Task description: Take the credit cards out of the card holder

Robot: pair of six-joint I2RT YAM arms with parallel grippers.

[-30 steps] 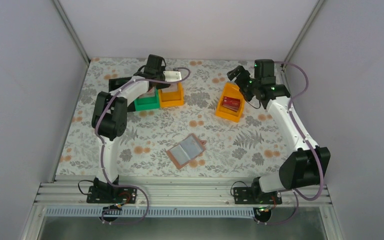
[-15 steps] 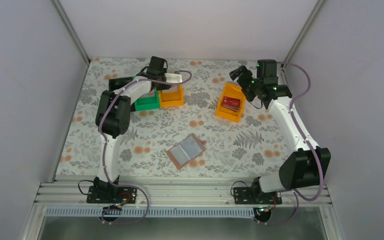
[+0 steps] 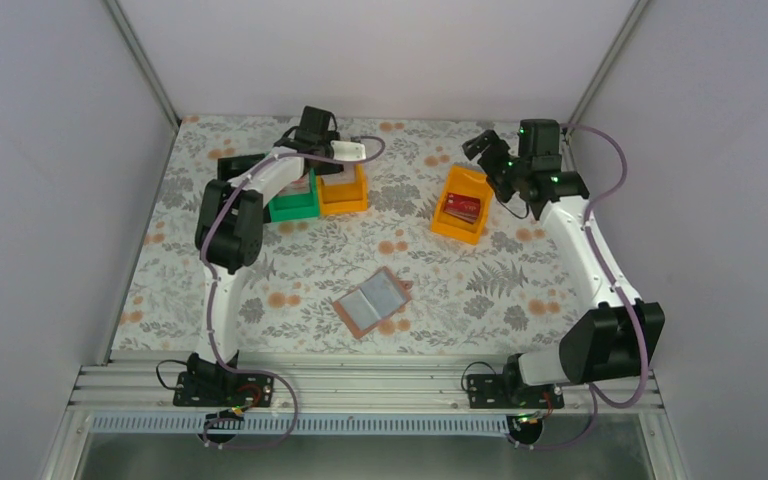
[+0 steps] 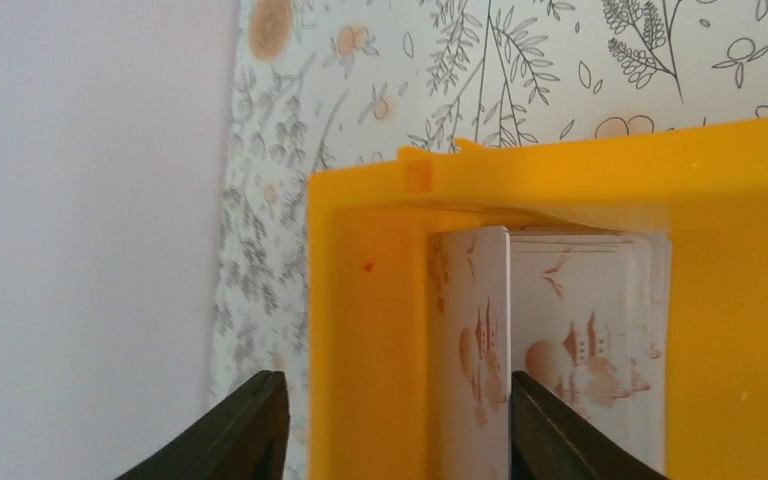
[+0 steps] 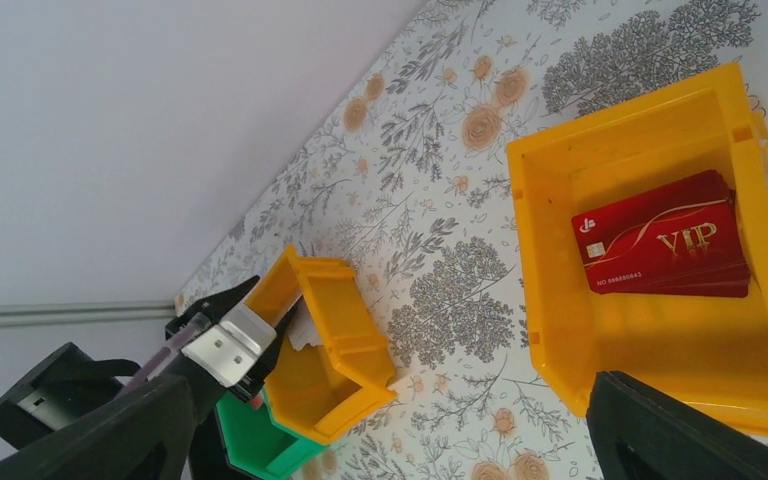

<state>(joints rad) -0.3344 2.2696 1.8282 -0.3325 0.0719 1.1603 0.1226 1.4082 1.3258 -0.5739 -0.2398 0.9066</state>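
Observation:
The card holder point(image 3: 372, 302) lies open and flat on the floral table, pale sleeves up, far from both grippers. My left gripper point(image 3: 346, 153) hangs over the left orange bin point(image 3: 343, 192). In its wrist view the left gripper point(image 4: 400, 430) is open, its jaws astride the bin wall point(image 4: 365, 340). Whitish-pink credit cards point(image 4: 585, 330) lean inside, and one card point(image 4: 485, 340) stands just left of the right finger point(image 4: 550, 435). My right gripper point(image 3: 487, 150) is open above the right orange bin point(image 3: 457, 228), which holds dark red credit cards point(image 5: 660, 240).
A green bin point(image 3: 295, 206) adjoins the left orange bin, and a black bin point(image 3: 232, 165) sits left of the green one under the left arm. Grey walls close the table at the back and on both sides. The right wrist view also shows the left gripper point(image 5: 250, 315) at its bin point(image 5: 345, 345).
The left gripper's jaws have gone from shut to apart over the left orange bin. The right arm has drifted slightly right, still open.

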